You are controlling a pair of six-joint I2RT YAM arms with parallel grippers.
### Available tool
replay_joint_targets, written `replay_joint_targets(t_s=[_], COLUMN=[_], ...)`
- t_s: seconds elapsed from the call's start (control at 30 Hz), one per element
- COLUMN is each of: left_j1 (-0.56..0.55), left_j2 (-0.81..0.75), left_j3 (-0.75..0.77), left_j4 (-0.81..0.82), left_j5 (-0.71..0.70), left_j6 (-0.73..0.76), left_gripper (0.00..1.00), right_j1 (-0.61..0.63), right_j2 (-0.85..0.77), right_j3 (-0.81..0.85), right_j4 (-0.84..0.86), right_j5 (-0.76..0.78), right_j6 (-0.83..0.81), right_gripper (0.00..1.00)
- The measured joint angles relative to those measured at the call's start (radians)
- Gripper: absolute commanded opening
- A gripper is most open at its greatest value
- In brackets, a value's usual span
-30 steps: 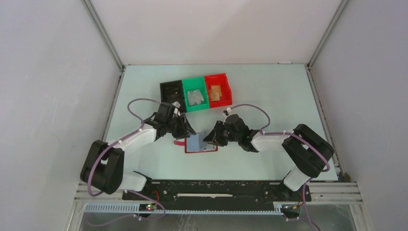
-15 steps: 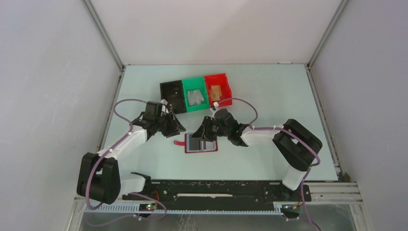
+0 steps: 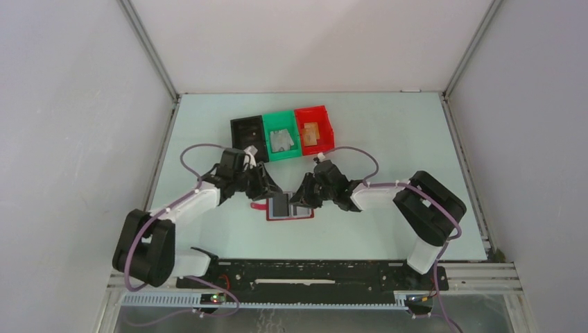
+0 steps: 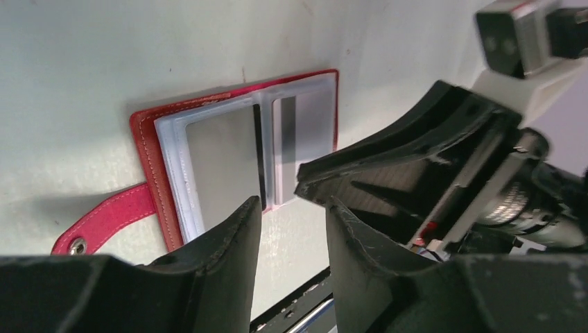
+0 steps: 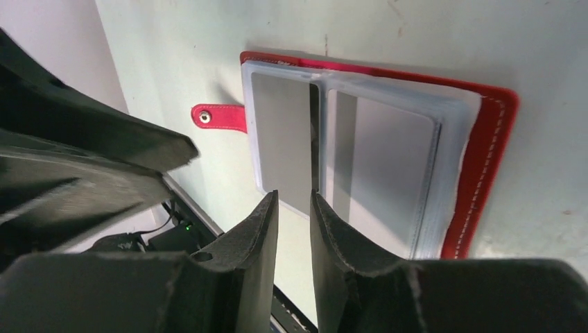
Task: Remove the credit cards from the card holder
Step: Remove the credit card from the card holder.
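**A:** What's changed?

**B:** The left hand (image 3: 269, 191), fingers apart and empty, has come back to the card holder's (image 3: 288, 210) 10 o'clock. It lies open, midway across the worktop (image 3: 388, 139). The right hand (image 3: 299, 201), at 2 o'clock, has narrowed and clamps nothing yet.

**A:** Meaning?

**B:** Probably a pinch on a sleeved credit card (image 5: 378, 163) is starting.

A laboratory test cell is indicated. A pale table (image 3: 388, 139) is enclosed by plain white panels (image 3: 69, 139) held in aluminium rails (image 3: 149, 48). A left arm (image 3: 191, 202) and a right arm (image 3: 388, 198) are bolted to a black base plate (image 3: 312, 272), with cables routed through a slotted duct (image 3: 166, 300).
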Motion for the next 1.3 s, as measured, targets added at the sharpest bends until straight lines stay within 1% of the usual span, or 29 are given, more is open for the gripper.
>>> replay_joint_targets(t_s=[0.2, 0.43, 0.77, 1.03, 1.23, 1.3], left_j1=[-0.009, -0.009, -0.009, 0.002, 0.015, 0.016], left_j2=[0.100, 0.169, 0.176, 0.198, 0.210, 0.210], left_j3=[-0.039, -0.052, -0.062, -0.060, -0.062, -0.062], left_j4=[0.058, 0.082, 0.082, 0.101, 0.127, 0.130], left_j5=[0.028, 0.004, -0.032, -0.019, -0.004, -0.004], left_j6=[-0.025, -0.027, -0.028, -0.043, -0.055, -0.055], left_gripper=[0.44, 0.42, 0.42, 0.41, 0.41, 0.40], right_j1=[-0.013, -0.014, -0.013, -0.014, -0.010, -0.005], right_j2=[0.011, 0.046, 0.098, 0.131, 0.131, 0.130], right_j3=[-0.001, 0.005, 0.058, 0.082, 0.096, 0.103], right_j4=[-0.006, 0.000, 0.002, -0.004, -0.031, -0.041], right_j5=[0.005, -0.016, -0.022, -0.007, 0.018, 0.031], right_j6=[0.001, 0.002, 0.002, 0.029, 0.048, 0.050], right_gripper=[0.32, 0.32, 0.32, 0.32, 0.38, 0.38])
